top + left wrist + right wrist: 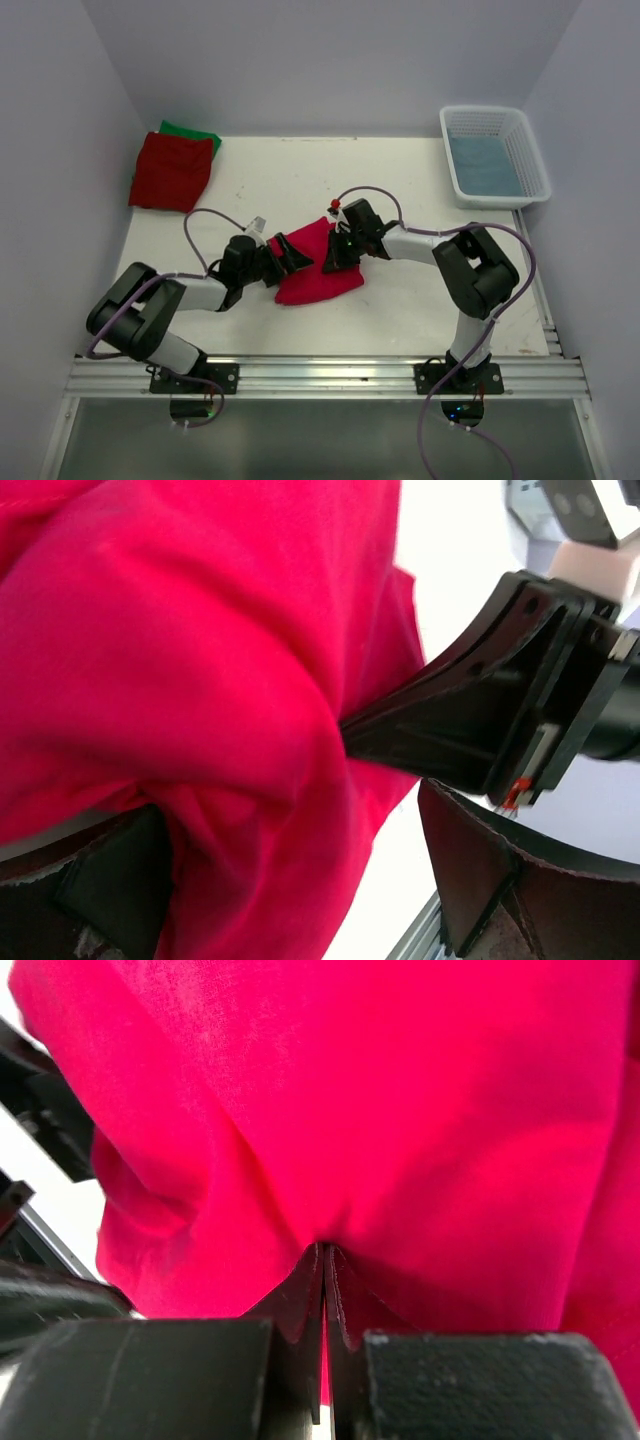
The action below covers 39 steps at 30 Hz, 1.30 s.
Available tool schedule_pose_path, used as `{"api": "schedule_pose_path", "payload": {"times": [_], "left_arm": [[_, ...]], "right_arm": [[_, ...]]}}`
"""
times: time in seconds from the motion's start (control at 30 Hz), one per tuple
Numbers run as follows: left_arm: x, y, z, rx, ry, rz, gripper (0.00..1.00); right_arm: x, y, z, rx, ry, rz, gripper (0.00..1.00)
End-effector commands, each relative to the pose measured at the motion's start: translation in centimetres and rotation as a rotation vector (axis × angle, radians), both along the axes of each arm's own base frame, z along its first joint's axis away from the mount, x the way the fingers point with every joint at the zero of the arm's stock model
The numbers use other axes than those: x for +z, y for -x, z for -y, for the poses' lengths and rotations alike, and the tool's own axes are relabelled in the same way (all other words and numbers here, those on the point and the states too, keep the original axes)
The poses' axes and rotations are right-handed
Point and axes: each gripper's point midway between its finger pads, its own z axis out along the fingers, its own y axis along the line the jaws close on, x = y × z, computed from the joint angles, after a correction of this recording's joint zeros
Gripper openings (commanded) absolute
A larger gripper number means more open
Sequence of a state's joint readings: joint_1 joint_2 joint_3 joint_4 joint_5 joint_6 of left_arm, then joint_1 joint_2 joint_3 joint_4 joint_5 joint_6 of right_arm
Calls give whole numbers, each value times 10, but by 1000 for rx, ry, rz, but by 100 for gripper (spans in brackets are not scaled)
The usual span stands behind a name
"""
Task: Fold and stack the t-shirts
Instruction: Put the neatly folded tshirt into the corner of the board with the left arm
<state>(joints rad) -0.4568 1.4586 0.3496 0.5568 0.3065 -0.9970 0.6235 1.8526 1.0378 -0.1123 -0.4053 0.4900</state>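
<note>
Between the two claws, on the smooth white tabletop [300, 195], lies the crimson-pink t-shirt [322, 282]. It is soft, matte cloth, bunched into a rough wedge with rounded, uneven folds.

The right claw [334, 256] bites the shirt's far right edge. Its two black, wedge-shaped fingers [300, 1305] are pressed flat together. A thin pleat of cloth is pinched in the seam between them, and creases fan out across the fabric from the tips.

The left claw [290, 256] stands at the opposite side of the shirt with its jaws spread wide. From its wrist, one dark, scuffed finger shows at each lower corner of the view. A loose roll of the cloth bulges into the gap between them, unsqueezed. Just past that roll, the right claw's tapered black tip pokes into the fabric, so the two claws sit close together across the fold.

Well away from the left claw, toward the far left corner, the darker red t-shirt [170, 170] lies folded into a flat, slightly rumpled rectangle. It rests on the green t-shirt [196, 133], of which only a strip shows behind it.

Well beyond the right claw, at the far right corner, sits a white latticed plastic basket [534, 160]. It is rectangular with flared walls, and a pale blue cloth [485, 166] lies flat in its bottom.
</note>
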Motion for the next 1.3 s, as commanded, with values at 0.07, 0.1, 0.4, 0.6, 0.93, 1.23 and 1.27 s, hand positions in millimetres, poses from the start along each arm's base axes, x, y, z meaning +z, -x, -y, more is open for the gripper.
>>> {"api": "schedule_pose_path", "payload": {"times": [0.07,0.1,0.4,0.6,0.93,1.23,1.27], "left_arm": [[-61,18,2,5,-123,-172,100],[-68,19,3,0,-131,-188,98],[-66,6,20,-46,-76,-141,0],[-34,-1,21,-54,-48,-25,0],[99,-43,-1,54,-122,280,0],[174,-116,-88,296,-166,417,0],[179,-128,-105,339,-174,427,0]], "right_arm": [[-3,4,4,-1,23,18,0],[-2,3,5,-2,22,20,0],[15,4,6,8,5,53,0],[37,4,4,26,-26,97,0],[157,16,35,26,-61,368,60],[182,35,79,-13,42,454,63],[176,39,83,-16,55,446,63]]}}
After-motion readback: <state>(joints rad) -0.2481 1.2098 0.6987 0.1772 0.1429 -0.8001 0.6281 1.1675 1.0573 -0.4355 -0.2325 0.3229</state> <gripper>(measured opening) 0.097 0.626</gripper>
